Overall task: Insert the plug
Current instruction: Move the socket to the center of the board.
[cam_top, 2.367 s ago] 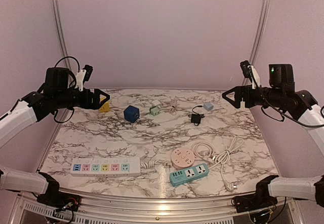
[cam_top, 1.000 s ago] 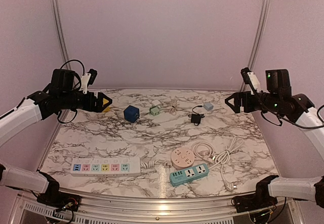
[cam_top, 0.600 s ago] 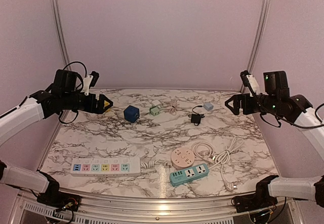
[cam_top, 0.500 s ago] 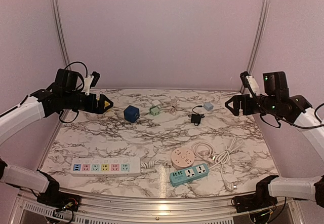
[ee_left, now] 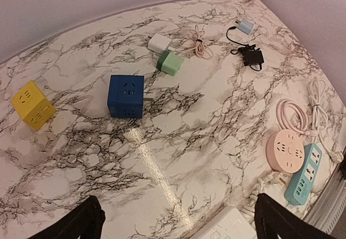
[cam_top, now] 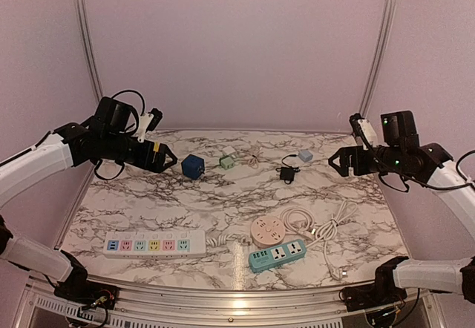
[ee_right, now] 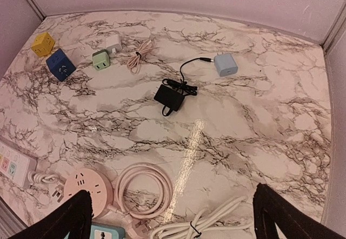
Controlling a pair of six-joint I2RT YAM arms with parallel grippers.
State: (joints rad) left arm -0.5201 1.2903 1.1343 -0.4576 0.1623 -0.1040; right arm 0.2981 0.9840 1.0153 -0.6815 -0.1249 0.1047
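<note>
Heads up, the main risk here is picking the wrong thing. Your left gripper [cam_top: 165,159] and right gripper [cam_top: 336,162] both hang in the air over the back corners of the marble table [cam_top: 223,194], well apart from everything. "The plug" could be several items down there, and I can't tell which one is meant.

With jaws spread that wide, dropping onto something small like the black adapter [ee_right: 168,99] could shove it along the smooth top instead of pinching it. Its thin cord loops right beside it and could get caught in the grip too. The green cube [ee_left: 171,62] touches the white charger [ee_left: 159,42], so a sloppy descent there nudges both. The blue cube [ee_left: 126,95] sits alone, which looks like the easier grab.

Alignment could bite you later as well. The white power strip [cam_top: 154,245] lies loose at the near edge, so it'll probably slide if you push a plug in at an angle.

As for the grippers themselves, both are fully open, holding nothing and touching nothing. The black adapter lies mid-back on the table, nearer your right arm.
</note>
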